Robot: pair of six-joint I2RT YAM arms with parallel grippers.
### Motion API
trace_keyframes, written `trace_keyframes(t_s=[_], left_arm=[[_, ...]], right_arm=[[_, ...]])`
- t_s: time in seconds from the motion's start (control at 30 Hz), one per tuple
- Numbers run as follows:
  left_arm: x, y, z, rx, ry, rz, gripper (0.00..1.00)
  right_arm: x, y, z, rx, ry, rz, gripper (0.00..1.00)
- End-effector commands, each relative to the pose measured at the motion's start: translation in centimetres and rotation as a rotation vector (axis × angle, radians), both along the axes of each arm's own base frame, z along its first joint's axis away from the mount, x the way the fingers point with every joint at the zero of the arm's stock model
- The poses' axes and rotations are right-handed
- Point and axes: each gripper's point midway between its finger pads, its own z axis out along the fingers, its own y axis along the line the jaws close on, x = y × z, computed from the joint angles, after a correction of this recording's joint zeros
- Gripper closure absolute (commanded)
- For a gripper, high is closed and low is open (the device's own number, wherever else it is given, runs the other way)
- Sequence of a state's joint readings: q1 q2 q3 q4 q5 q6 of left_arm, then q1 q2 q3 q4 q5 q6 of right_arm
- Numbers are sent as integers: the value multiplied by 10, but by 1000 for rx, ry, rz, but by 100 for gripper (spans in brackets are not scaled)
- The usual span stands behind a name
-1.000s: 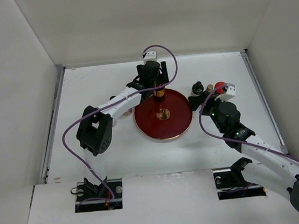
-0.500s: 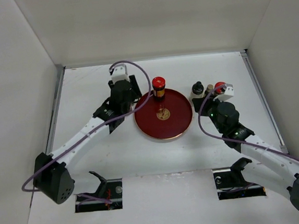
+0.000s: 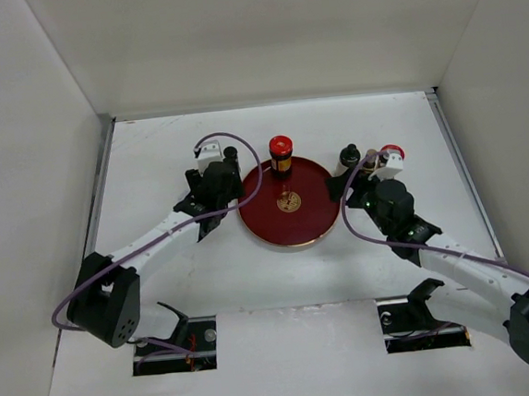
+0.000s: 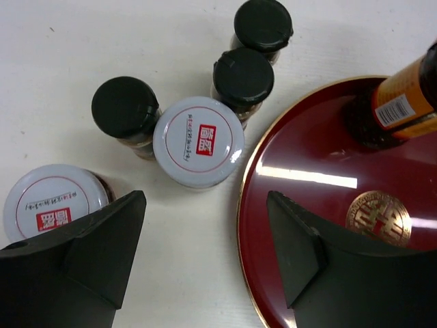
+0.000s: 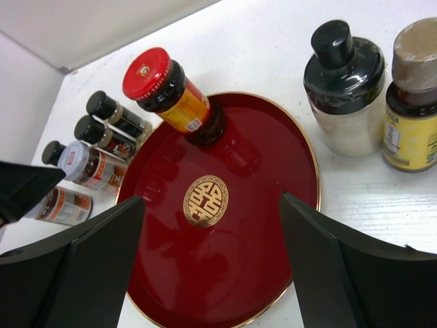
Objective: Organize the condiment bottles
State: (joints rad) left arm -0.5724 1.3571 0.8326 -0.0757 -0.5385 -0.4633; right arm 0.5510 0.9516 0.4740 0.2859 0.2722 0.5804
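The condiment bottles [image 4: 243, 77] stood in three places on the white table [image 4: 82, 41], and we saw none of them held. One red-capped jar [image 5: 164, 85] with an orange label stood upright on the round dark-red tray [image 5: 232, 273], at its far edge, beyond the gold emblem [image 4: 377, 217] at the centre. Just off the tray's left rim we counted a tight cluster of three black-capped bottles [image 4: 125, 108] and a white-lidded jar [image 4: 199, 141] set close against two of them. A second white-lidded jar [image 4: 53, 203] stood a little apart, partly hidden by a finger in the left wrist view. To the right of the tray stood a black-capped jar [image 5: 345, 89] with pale contents and, just beside it, a yellow-labelled bottle [image 5: 413, 102] with a tan cap. In the top view a further red cap [image 3: 392, 152] showed close by, half hidden by the right wrist. The left gripper [image 4: 205, 205] hung above the table with its fingers spread wide and nothing between them, over the gap between the white-lidded jar and the tray's rim. The right gripper [image 5: 212, 203] was likewise spread and empty, poised over the tray and facing the red-capped jar. We could not tell how high either gripper was above the surface.
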Motion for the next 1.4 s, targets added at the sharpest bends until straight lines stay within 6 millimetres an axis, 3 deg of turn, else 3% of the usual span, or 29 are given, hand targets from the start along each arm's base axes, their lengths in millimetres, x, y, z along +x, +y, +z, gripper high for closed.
trace_keyframes(t_s=[0.0, 0.7, 0.93, 1.1, 1.37], left_arm=[[20, 1, 14, -37, -87, 31, 29], [65, 10, -13, -33, -108, 88, 37], [59, 14, -13, -32, -108, 91, 61], [32, 14, 7, -42, -140, 72, 67], [2, 5, 71, -102, -246, 35, 70]], right_arm=[[4, 14, 20, 43, -57, 46, 13], [5, 24, 16, 34, -49, 80, 9], [4, 24, 17, 35, -52, 80, 9], [4, 25, 16, 35, -50, 84, 8], [4, 26, 17, 37, -53, 86, 7]])
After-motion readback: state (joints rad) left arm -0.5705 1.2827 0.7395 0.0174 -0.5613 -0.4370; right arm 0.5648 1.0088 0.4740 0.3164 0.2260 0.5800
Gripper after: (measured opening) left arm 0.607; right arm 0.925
